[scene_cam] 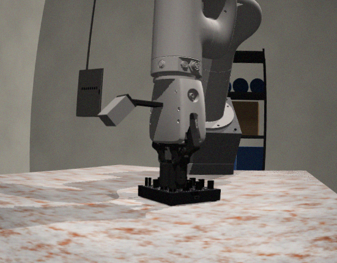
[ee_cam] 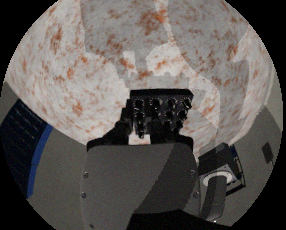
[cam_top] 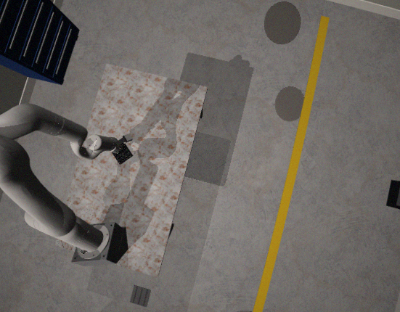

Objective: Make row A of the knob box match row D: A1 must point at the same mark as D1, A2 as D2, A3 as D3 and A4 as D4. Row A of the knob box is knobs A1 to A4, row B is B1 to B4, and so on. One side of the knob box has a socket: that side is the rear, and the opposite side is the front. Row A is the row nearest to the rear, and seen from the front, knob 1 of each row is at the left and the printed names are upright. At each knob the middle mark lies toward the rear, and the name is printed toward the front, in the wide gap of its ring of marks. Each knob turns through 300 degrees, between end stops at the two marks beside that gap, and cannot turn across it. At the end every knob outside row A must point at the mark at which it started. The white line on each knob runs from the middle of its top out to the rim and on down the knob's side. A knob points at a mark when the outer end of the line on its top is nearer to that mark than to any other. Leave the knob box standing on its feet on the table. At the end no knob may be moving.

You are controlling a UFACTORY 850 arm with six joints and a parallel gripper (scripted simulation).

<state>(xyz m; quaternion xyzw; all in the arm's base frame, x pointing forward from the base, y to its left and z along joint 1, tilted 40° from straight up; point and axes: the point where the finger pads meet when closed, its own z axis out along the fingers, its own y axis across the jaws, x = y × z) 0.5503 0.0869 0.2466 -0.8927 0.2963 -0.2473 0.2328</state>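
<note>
Jaws narrowly parted, gripping nothing, arm [scene_cam: 179, 43] upright (wrist vertical) over the knob box [scene_cam: 180, 194].

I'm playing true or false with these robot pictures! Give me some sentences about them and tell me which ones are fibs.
1. The black square knob box stands flat on the white table with rusty orange speckles. True.
2. The dark claw hangs high above the box, far from the knobs. False: it is down low among the knobs.
3. A yellow stripe runs across the grey floor. True.
4. The dark blue cabinet sits on top of the table. False: it stands off the table, past one corner of it.
5. The knob box lies tipped over on its side. False: its knobs point up.
</note>
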